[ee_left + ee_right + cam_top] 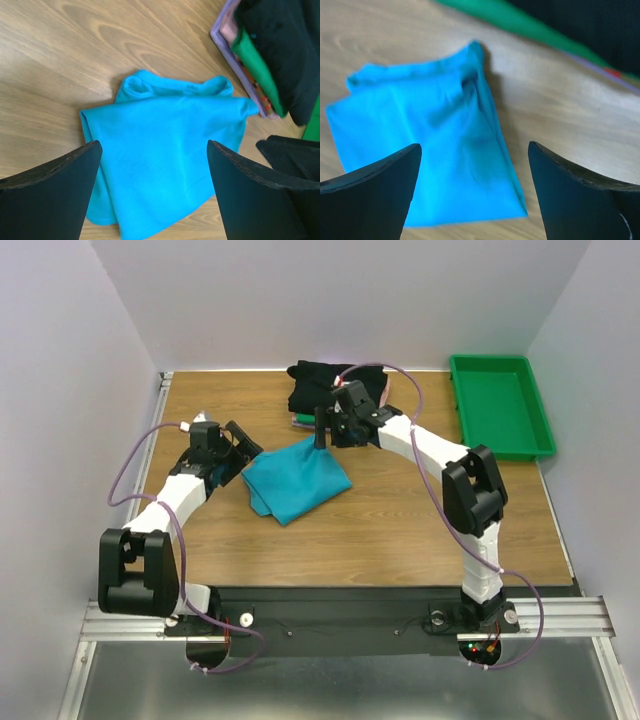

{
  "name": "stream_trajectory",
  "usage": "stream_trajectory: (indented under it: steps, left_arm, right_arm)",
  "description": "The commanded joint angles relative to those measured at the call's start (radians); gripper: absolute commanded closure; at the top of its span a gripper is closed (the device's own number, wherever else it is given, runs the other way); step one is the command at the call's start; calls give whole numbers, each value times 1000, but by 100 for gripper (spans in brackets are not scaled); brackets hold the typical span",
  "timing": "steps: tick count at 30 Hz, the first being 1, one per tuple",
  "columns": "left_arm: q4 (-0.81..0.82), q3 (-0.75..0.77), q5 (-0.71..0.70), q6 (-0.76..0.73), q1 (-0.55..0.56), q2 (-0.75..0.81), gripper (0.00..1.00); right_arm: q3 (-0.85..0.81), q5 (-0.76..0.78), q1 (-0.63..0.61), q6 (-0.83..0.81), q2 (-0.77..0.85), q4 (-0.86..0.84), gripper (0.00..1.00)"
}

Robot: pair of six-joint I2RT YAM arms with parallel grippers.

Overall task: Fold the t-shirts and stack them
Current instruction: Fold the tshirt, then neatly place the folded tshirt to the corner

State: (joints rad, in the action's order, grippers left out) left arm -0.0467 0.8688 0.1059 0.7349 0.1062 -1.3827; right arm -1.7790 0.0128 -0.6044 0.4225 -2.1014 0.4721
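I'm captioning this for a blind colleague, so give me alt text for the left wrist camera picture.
A folded teal t-shirt lies on a wooden table, seen from above between the two black fingers of the open left hand. At the upper right sits a stack of folded shirts, black on top with green and pink below.

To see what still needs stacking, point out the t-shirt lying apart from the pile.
The teal t-shirt, folded, alone in the middle of the table. The black, green and pink ones form the pile at the far edge.
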Motion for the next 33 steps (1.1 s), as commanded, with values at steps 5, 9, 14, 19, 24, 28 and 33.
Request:
stream_trajectory:
  steps: [5,9,14,19,24,28,33]
  left_arm:
    - [97,-198,115,-45,12,62,2]
    - [123,-235,135,-42,15,28,2]
    - [177,-251,163,-29,30,-50,2]
    - [208,-229,181,-23,64,-145,19]
    - [235,-217,192,-15,99,-197,61]
    - [264,-186,213,-17,116,-242,100]
    - [294,-148,213,-58,115,-227,100]
  right_arm:
    - [214,-65,3,-108,129,-102,6]
    - [208,-96,2,-149,92,-122,5]
    - [197,-143,3,-171,32,-125,7]
    - [193,-148,0,-166,-18,-125,11]
    - [193,-194,-14,-148,-46,-128,22]
    - [213,-231,-50,-133,-36,-147,43]
    - [245,-202,-66,-113,9,-155,87]
